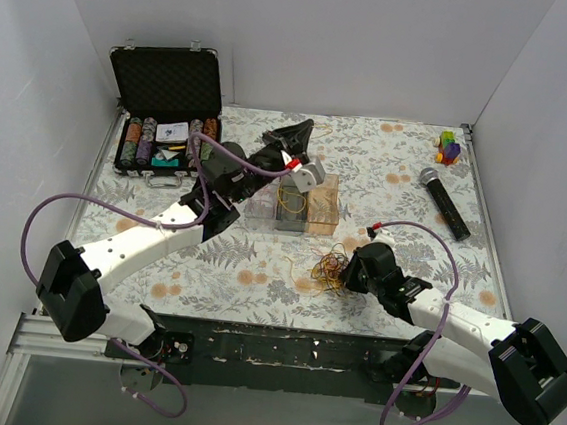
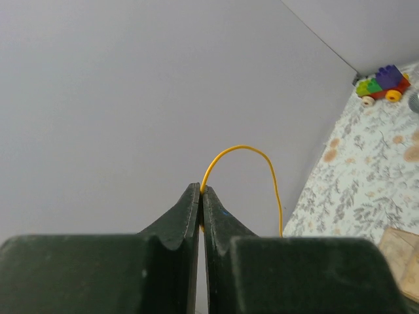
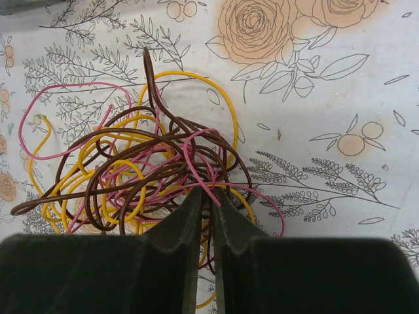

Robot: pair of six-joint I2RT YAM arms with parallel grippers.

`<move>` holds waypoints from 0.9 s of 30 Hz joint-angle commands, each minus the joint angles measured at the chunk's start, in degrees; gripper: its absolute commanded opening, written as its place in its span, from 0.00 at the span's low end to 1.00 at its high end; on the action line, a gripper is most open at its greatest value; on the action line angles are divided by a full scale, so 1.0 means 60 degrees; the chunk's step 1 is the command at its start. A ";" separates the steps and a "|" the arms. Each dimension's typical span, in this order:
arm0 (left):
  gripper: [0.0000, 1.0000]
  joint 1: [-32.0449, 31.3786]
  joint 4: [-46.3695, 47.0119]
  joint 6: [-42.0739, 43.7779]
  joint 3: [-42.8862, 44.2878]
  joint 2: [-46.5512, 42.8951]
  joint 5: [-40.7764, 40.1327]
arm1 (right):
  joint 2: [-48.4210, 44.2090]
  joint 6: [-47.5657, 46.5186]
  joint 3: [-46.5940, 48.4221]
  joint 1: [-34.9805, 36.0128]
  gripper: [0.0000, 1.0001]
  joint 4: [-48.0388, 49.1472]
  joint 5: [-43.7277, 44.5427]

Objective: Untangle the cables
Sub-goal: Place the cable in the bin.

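Left fingers (image 2: 201, 191) were nearly closed on a single yellow wire (image 2: 243, 149). They pointed up at the back wall, over the clear box (image 1: 325, 215) mid-worktop (image 1: 408, 174). The wire arched out of the tips and dropped off to the right. Its lower end was cut off behind my own finger, so I couldn't tell where it ended or whether it tied into the rest.

The bundle (image 3: 131, 170) sat on the worktop, nearer my bases than the box and just right of it, well apart from the left fingers.

Right fingers (image 3: 209, 194) were right on it, almost closed with only a thin slit. A pink strand (image 3: 195, 167) ran into the tips, which I read as a pinch on the bundle's near edge. The bundle lay straight ahead of those fingers. It was roughly round with no real long axis, and one brown loop (image 3: 149, 72) stuck out on the far side. The right arm was clearly nearer.

My call: the next pull turns on drawing back from the mass, toward my base.

Hard to make out: which strands sat between the right tips, since my fingers hid them. In the top view the strands were too small to sort.
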 commanded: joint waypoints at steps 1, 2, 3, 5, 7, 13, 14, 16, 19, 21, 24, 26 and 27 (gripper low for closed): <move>0.00 0.0022 0.0114 -0.0132 -0.0395 -0.0347 0.0125 | 0.0250 -0.0012 -0.0209 0.0053 0.17 -0.1033 -0.0016; 0.00 0.0022 0.0128 -0.0264 -0.0380 -0.0347 0.0110 | 0.0236 0.0002 -0.0209 0.0053 0.17 -0.1047 -0.0016; 0.00 0.0022 0.0143 -0.0425 -0.0351 -0.0332 0.0110 | 0.0207 0.0002 -0.0253 0.0053 0.17 -0.1048 -0.0016; 0.00 0.0022 0.0084 -0.0455 -0.0322 -0.0303 0.0110 | 0.0177 0.0017 -0.0297 0.0053 0.17 -0.1033 -0.0031; 0.00 0.0022 0.0114 -0.0529 -0.0292 -0.0259 0.0096 | 0.0177 0.0017 -0.0326 0.0053 0.17 -0.1004 -0.0016; 0.00 0.0022 0.0186 -0.0032 -0.0701 -0.0083 -0.0343 | 0.0235 0.0046 -0.0414 0.0053 0.17 -0.0843 -0.0089; 0.00 0.0022 0.0288 0.0100 -0.0848 -0.0054 -0.0416 | 0.0221 0.0046 -0.0414 0.0038 0.17 -0.0828 -0.0089; 0.00 0.0022 0.0464 0.0291 -0.1199 -0.0039 -0.0446 | 0.0192 0.0046 -0.0429 0.0053 0.17 -0.0828 -0.0089; 0.00 0.0022 0.0407 0.0132 -0.1463 -0.0039 -0.0227 | 0.0133 0.0032 -0.0443 0.0053 0.17 -0.0843 -0.0075; 0.00 0.0022 0.0290 -0.0336 -0.1479 -0.0039 -0.0052 | 0.0133 0.0032 -0.0414 0.0053 0.16 -0.0843 -0.0075; 0.00 0.0022 0.0376 -0.1360 -0.1376 -0.0010 0.0080 | 0.0133 0.0061 -0.0414 0.0053 0.16 -0.0828 -0.0075; 0.00 0.0022 0.0523 -0.1801 -0.1435 -0.0068 0.0416 | 0.0119 0.0061 -0.0429 0.0053 0.16 -0.0828 -0.0075; 0.00 0.0022 0.0524 -0.1977 -0.1435 -0.0083 0.0592 | 0.0118 0.0047 -0.0429 0.0053 0.16 -0.0828 -0.0075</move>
